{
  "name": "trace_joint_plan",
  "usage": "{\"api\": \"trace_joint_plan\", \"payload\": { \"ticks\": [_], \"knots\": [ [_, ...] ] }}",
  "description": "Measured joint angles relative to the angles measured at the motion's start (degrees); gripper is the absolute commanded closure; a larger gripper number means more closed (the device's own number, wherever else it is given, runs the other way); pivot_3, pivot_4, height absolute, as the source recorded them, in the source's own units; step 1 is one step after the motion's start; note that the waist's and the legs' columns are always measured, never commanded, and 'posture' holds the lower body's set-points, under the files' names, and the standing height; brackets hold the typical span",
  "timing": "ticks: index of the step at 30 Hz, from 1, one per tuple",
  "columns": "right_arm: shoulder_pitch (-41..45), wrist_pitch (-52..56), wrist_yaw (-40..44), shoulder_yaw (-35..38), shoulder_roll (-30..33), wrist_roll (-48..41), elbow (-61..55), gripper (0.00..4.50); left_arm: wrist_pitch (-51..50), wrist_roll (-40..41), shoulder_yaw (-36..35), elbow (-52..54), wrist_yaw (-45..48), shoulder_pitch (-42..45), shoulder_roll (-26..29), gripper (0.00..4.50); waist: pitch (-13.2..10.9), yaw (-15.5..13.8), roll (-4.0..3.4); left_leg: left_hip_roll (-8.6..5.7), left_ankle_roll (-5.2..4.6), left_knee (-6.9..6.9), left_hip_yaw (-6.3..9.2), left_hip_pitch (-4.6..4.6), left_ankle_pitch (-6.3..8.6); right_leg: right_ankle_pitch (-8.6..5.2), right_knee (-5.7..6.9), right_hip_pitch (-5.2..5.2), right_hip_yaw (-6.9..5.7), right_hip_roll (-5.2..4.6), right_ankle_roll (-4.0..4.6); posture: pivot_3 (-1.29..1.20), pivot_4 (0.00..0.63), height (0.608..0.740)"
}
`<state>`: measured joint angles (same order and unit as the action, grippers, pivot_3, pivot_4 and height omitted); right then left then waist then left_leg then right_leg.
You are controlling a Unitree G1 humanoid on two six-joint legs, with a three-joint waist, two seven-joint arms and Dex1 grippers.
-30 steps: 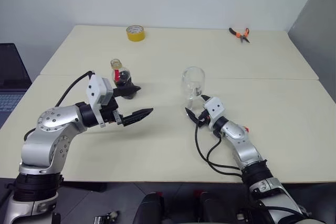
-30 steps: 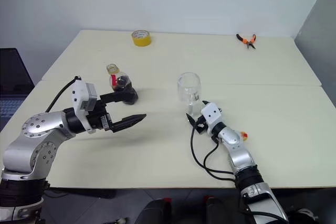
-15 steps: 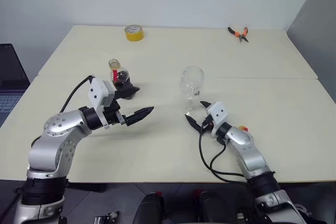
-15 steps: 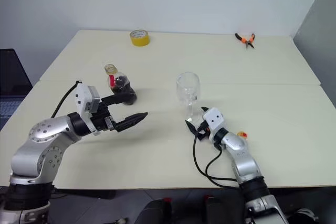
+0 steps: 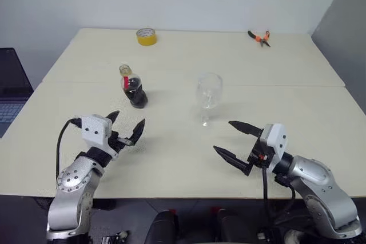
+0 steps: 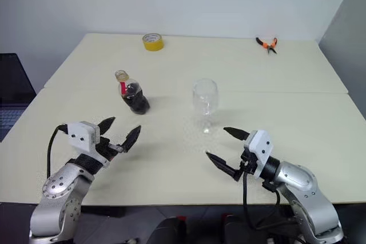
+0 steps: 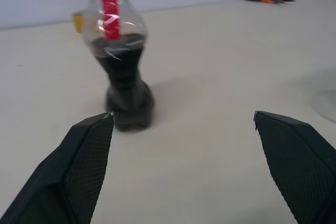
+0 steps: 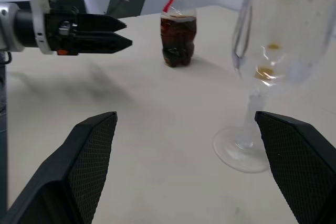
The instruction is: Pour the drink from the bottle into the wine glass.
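Our left gripper [image 5: 127, 128] hangs with fingers spread wide and holding nothing, so the bottle [image 5: 132, 88] standing just ahead of it can pass between them. Our right gripper [image 5: 234, 141] is likewise agape and empty, with the wine glass [image 5: 209, 96] upright ahead, apart from both, awaiting the drink [image 7: 122, 66].

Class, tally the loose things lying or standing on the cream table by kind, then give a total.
Small clear plastic bottle of dark drink: 1
Clear stemmed wine glass: 1
Yellow tape roll: 1
Orange-handled pliers: 1
Total: 4
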<state>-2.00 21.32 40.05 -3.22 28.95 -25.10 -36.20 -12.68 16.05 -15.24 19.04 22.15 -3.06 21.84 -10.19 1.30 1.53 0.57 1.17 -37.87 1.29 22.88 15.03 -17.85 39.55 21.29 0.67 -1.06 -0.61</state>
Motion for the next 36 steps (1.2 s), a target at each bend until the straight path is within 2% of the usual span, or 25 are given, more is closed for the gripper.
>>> {"api": "trace_joint_plan", "payload": {
  "ticks": [4,10,26,30,36],
  "knots": [
    [2.7,3.1,-0.5,0.1,0.6,-2.2,-1.0,0.01,1.0,-3.9,-0.2,-6.0,-4.2,4.7,-0.5,0.0,0.0,-0.3,0.02,-0.02,0.0,-0.03,0.01,0.03,0.0,0.01,-0.01,0.0,-0.04,0.0,-0.01,0.0,0.15,0.74],
    [5.7,4.7,-1.6,-0.4,0.5,-3.2,-1.7,0.01,1.5,-5.8,0.9,-13.8,-5.3,13.9,-0.1,0.0,0.0,-1.0,0.03,-0.02,0.0,-0.02,-0.02,0.06,0.0,0.0,-0.09,0.02,-0.02,0.0,-0.01,0.0,0.15,0.74],
    [7.9,5.4,-2.5,-1.6,1.1,-2.5,-2.8,0.01,6.4,-7.3,4.1,-37.9,-0.6,31.3,0.6,0.0,0.0,-1.1,0.05,-0.02,0.01,-0.04,-0.02,0.07,-0.01,0.01,-0.07,0.03,-0.05,0.01,-0.01,0.0,0.15,0.74],
    [8.0,5.4,-2.6,-1.7,1.3,-2.5,-3.2,0.0,8.5,-7.8,5.0,-41.3,0.0,33.4,0.6,0.82,0.0,-1.1,0.05,-0.02,0.02,-0.05,-0.02,0.08,-0.01,0.01,-0.06,0.04,-0.06,0.01,-0.01,0.0,0.15,0.74],
    [8.0,5.4,-3.0,-2.2,1.5,-1.9,-3.9,0.0,9.4,-7.8,5.0,-45.3,1.0,35.8,0.5,2.82,0.0,-1.1,0.05,-0.02,0.02,-0.06,-0.02,0.08,-0.02,0.01,-0.06,0.04,-0.06,0.01,-0.01,0.0,0.15,0.74]
  ]
}}
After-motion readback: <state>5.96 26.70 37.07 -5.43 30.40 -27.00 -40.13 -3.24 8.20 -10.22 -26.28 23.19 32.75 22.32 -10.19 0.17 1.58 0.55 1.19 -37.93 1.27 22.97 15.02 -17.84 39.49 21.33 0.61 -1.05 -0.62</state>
